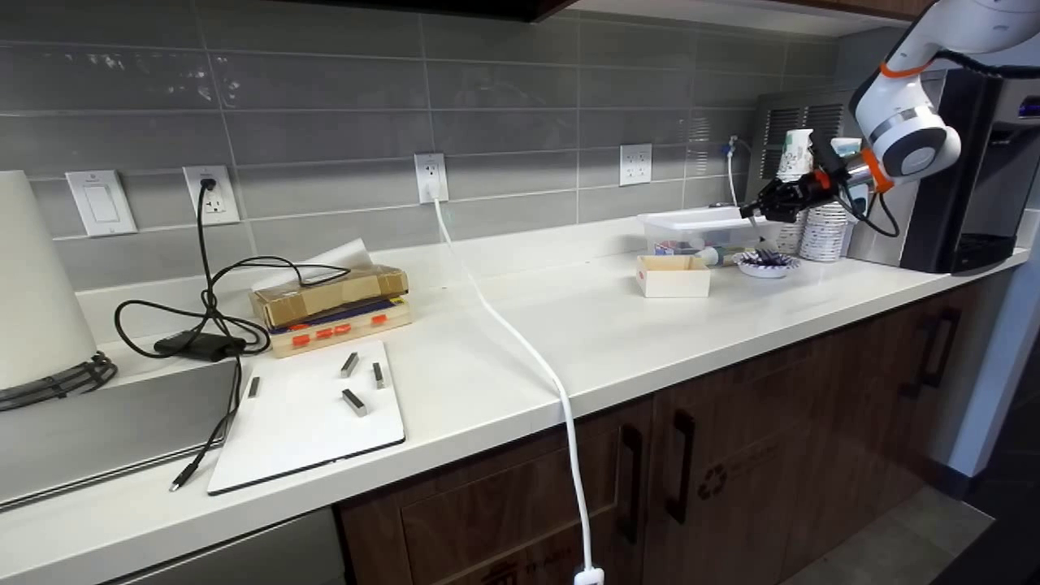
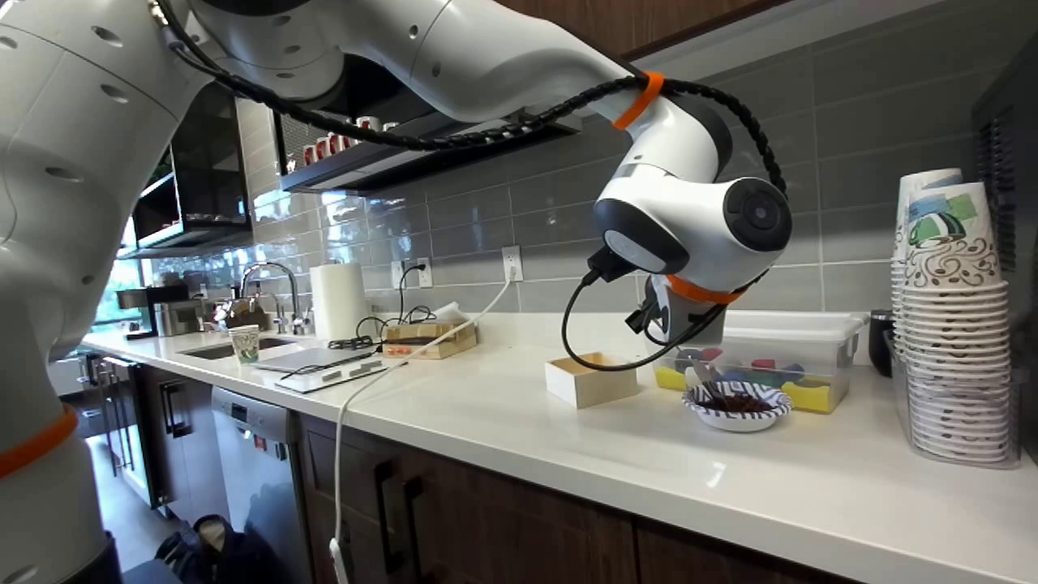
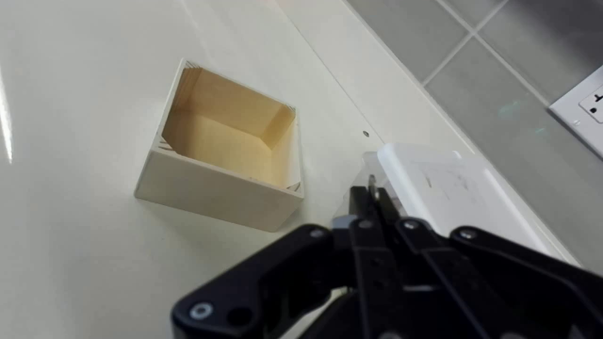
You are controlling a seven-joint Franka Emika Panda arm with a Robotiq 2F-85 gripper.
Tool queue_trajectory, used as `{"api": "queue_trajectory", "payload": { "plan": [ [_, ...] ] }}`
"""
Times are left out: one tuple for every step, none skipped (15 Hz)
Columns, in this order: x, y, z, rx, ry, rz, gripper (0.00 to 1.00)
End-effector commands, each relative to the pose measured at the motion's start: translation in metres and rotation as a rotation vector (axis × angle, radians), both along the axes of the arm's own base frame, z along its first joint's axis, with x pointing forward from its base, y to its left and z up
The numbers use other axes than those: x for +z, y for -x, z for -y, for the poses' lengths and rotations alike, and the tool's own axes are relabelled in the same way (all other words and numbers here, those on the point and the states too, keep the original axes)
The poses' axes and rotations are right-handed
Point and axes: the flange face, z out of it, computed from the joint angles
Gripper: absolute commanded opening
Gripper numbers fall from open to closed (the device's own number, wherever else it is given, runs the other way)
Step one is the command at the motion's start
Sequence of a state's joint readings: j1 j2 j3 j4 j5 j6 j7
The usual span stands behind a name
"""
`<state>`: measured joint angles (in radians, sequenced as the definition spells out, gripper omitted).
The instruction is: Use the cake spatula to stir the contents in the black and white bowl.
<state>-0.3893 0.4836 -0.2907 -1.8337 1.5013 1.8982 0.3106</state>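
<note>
The shallow round black-and-white bowl is sitting below the black fingers, which are nearly meeting, pinching the thin silvery metal spatula; its end is reaching the dark contents, stirring apparently remaining.

The wide, shallow bowl sits upright on the bench, whitish below, with a dark, purplish pattern on white around its flared rim. Dark brown, lumpy-looking contents lie inside. The silvery cake spatula leans steeply, its lower end inside the bowl at the contents; whether it touches the bottom cannot be told. Its upper part is gripped in the hand, where a narrow metallic edge shows in the wrist view.
</note>
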Motion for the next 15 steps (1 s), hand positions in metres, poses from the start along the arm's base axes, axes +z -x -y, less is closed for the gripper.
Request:
{"api": "queue_trajectory", "payload": {
  "plan": [
    [-0.006,-0.012,-0.004,0.006,0.068,0.051,0.01],
    [-0.006,-0.015,-0.005,0.011,0.078,0.067,0.01],
    [-0.006,-0.016,-0.006,0.018,0.087,0.079,0.01],
    [-0.007,-0.018,-0.008,0.026,0.091,0.092,0.01],
    [-0.007,-0.020,-0.009,0.035,0.094,0.105,0.01],
    [-0.007,-0.022,-0.011,0.039,0.097,0.117,0.01],
    [-0.007,-0.024,-0.011,0.046,0.098,0.128,0.01],
    [-0.008,-0.026,-0.012,0.050,0.102,0.136,0.01],
    [-0.008,-0.029,-0.011,0.053,0.103,0.142,0.01],
    [-0.007,-0.031,-0.010,0.056,0.102,0.147,0.01],
    [-0.008,-0.034,-0.010,0.058,0.096,0.152,0.01],
    [-0.008,-0.036,-0.009,0.059,0.093,0.157,0.01],
    [-0.009,-0.040,-0.008,0.052,0.081,0.147,0.01],
    [-0.010,-0.043,-0.008,0.054,0.073,0.150,0.01],
    [-0.011,-0.047,-0.009,0.058,0.068,0.154,0.01]
  ]
}}
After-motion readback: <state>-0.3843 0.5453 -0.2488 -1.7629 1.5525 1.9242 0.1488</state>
